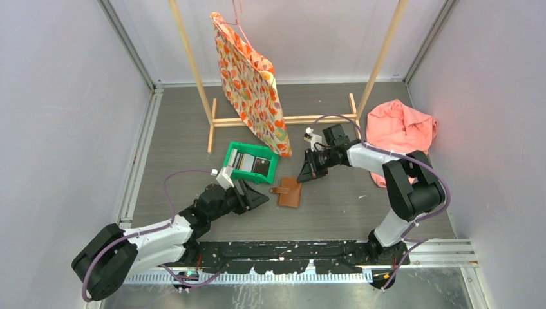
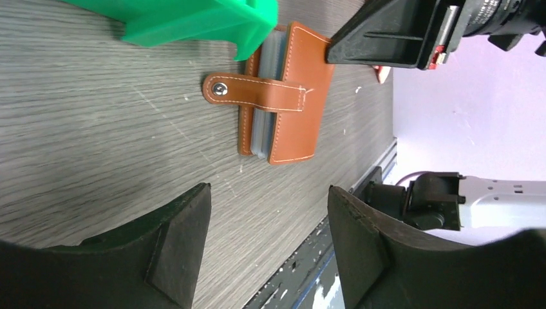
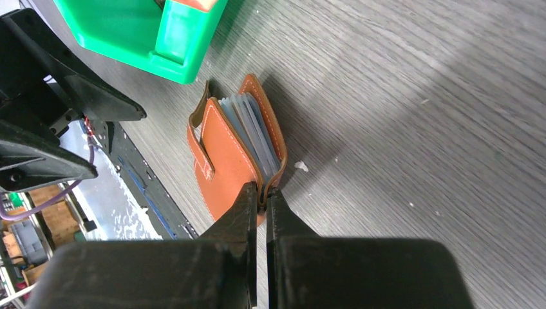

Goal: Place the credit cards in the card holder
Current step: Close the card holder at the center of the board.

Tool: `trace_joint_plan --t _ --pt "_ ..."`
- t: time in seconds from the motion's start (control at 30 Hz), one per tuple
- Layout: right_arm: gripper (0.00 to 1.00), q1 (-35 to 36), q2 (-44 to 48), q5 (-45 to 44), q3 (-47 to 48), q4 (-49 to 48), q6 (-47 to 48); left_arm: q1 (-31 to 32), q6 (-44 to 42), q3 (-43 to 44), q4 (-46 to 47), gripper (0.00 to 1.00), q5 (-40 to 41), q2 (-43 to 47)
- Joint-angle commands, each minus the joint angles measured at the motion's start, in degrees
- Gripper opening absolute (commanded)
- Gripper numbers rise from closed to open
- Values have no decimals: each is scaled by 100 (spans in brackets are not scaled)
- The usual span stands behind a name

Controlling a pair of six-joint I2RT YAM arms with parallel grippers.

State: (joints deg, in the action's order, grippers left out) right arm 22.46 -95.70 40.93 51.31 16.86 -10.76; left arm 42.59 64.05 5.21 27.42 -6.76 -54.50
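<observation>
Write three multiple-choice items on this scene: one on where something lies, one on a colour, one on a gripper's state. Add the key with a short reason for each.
1. The card holder is:
A) inside the bin
B) in the right gripper beside the bin
C) on top of a box

2. The bin is:
A) green
B) blue
C) red

3. The left gripper is:
A) open and empty
B) shut tight and empty
C) shut on the card holder

Key: B, the right gripper holds it over the wood-grain top next to the bin; A, its walls are bright green; A, its fingers stand apart with nothing between them.
</observation>
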Motion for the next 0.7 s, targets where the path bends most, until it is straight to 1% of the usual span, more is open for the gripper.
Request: trace_joint_plan --t 0.0,0.1,0.2,0.27,0.4,0.43,0.53,0.67 --pt "1 -123 313 -6 204 187 300 -3 -168 254 698 69 -386 -211" --pt "1 -213 373 150 257 245 338 132 -314 262 964 72 -377 -508" --pt "1 -317 464 383 274 261 319 324 -437 302 1450 77 -309 -1026" --pt "1 -342 549 485 245 240 319 461 -479 389 1817 81 -240 -1435" --pt "1 -378 726 616 213 204 310 630 -497 587 2730 98 -192 -2345" --pt "1 -386 762 652 206 199 317 640 -470 602 3008 100 -175 -2543" --pt "1 -471 793 806 204 167 255 645 -382 687 3748 100 -273 -3163" --pt "1 -529 818 969 208 114 177 680 -266 804 4307 100 -377 -3763"
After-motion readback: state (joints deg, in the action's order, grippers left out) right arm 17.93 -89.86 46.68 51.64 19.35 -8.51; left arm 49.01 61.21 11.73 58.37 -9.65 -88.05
